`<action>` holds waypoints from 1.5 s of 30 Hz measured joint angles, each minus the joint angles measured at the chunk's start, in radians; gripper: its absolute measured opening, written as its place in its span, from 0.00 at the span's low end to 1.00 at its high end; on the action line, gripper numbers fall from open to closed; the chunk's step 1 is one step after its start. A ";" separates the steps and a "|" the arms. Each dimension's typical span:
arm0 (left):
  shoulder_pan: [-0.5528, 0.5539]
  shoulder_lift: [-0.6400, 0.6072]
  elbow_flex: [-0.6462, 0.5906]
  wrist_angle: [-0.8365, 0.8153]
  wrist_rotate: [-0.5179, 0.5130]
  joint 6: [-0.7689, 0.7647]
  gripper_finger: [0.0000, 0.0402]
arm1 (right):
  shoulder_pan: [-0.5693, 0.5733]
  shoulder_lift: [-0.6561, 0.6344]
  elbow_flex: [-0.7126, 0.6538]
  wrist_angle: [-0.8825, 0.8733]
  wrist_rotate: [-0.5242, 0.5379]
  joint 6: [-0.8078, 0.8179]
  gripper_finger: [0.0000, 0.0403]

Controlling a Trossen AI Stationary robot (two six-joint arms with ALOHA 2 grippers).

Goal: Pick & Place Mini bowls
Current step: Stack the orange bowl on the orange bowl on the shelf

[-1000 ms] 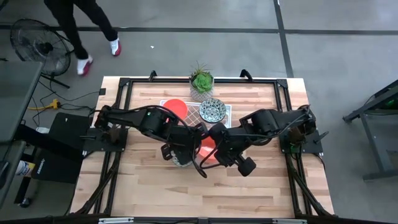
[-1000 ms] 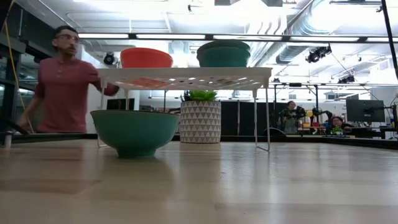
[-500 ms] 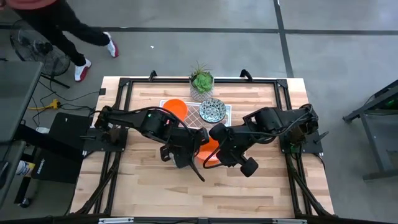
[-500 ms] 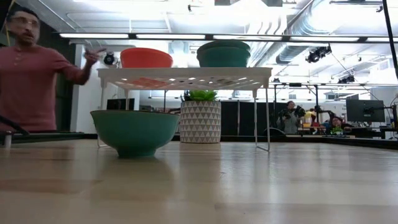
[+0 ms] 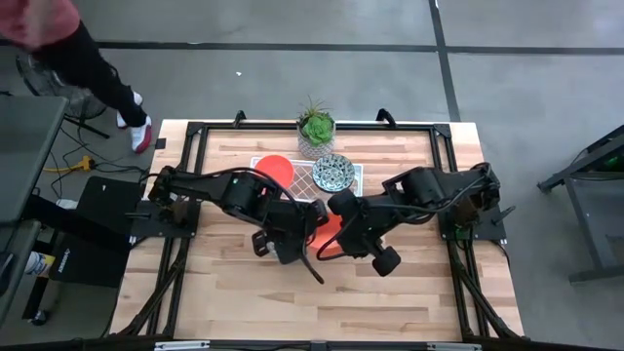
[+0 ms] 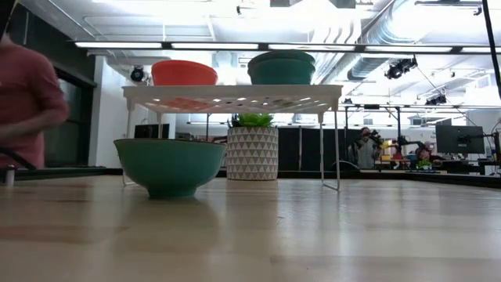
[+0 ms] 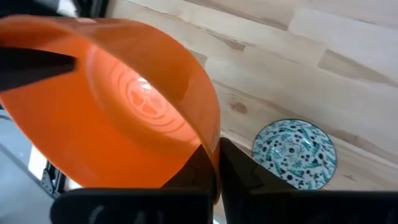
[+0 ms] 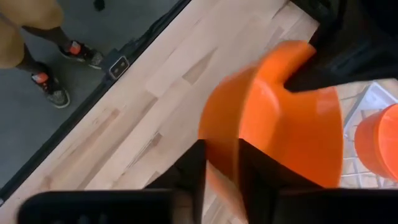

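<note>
so both grippers are at the same orange bowl (image 7: 124,112) mid-air over the middle of the table (image 5: 390,292), basically a handover. the left gripper (image 7: 214,165) is closed on the rim with one finger inside and one outside, and the right gripper (image 8: 221,165) is opening to let go of the opposite rim. the bowl looks like a light, stiff, glossy thing, probably plastic or glazed, so likely slippery, and a rim pinch seems the only sensible hold since the body is too wide and round. with two arms on it any twist could pop it loose, so one should let go cleanly. a speckled bowl (image 7: 293,152) sits on the table under the arms, and another orange one (image 5: 277,168) and speckled one (image 5: 332,173) sit up on the white rack (image 5: 304,179) near the plant (image 5: 316,127).
</note>
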 joint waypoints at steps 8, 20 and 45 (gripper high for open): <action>0.001 -0.001 0.002 0.002 -0.037 -0.033 0.00 | 0.001 0.000 -0.001 0.007 0.040 0.054 0.37; 0.003 -0.004 0.004 -0.166 -0.214 -0.157 0.00 | 0.000 -0.142 -0.003 -0.002 0.271 0.205 0.46; 0.212 -0.099 -0.002 -0.157 -0.213 -0.398 0.00 | -0.002 -0.392 -0.221 -0.140 0.511 0.606 0.46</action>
